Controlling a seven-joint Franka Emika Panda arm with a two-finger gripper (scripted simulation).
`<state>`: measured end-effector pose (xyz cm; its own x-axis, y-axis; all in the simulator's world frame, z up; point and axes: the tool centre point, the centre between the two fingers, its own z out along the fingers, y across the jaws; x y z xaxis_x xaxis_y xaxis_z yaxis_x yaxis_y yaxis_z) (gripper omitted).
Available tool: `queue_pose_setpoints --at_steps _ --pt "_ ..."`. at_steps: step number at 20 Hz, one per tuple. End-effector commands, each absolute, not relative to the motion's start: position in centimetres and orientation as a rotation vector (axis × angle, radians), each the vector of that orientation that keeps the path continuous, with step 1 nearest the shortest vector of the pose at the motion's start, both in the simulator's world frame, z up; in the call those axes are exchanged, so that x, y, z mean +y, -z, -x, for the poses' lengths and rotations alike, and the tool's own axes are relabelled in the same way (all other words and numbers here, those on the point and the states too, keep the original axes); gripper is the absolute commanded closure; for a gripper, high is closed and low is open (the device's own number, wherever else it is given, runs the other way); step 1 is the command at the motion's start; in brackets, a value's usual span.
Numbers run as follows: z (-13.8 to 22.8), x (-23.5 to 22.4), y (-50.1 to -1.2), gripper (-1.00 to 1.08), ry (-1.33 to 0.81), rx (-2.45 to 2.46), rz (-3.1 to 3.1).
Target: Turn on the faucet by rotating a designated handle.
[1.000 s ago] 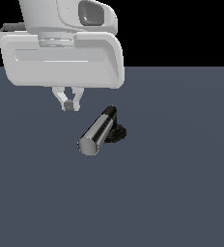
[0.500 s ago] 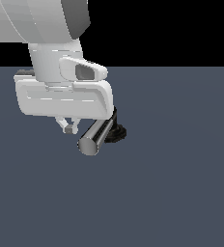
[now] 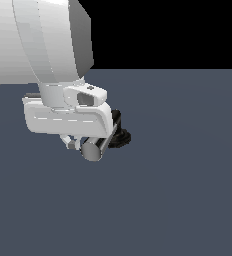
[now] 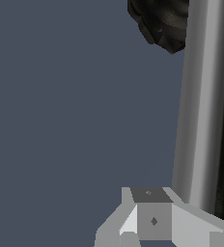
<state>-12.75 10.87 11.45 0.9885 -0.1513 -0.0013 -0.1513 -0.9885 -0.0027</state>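
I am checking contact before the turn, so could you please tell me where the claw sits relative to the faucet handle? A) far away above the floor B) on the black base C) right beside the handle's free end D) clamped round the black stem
C: the claw sits right beside the flat round end of the handle, on the exterior view's left, away from the black base.

The arm (image 3: 48, 45) is plain white, its end effector (image 3: 70, 144) white with grey shading. The handle (image 3: 94, 148) is shiny silver-grey, streaked lengthwise; the faucet (image 3: 119, 136) base is ribbed black. The bench (image 3: 178, 180) is flat slate blue under a black backdrop.
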Motion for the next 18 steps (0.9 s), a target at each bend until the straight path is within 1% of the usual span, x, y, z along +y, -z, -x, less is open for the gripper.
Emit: queue_pose_setpoints --at_steps 1,13,18 --pt "12.4 11.0 -10.8 1.08 0.000 0.241 3.130" --pt "12.2 11.1 -10.4 1.08 0.000 0.244 3.132" --pt "12.4 8.8 -10.4 1.08 0.000 0.244 3.132"
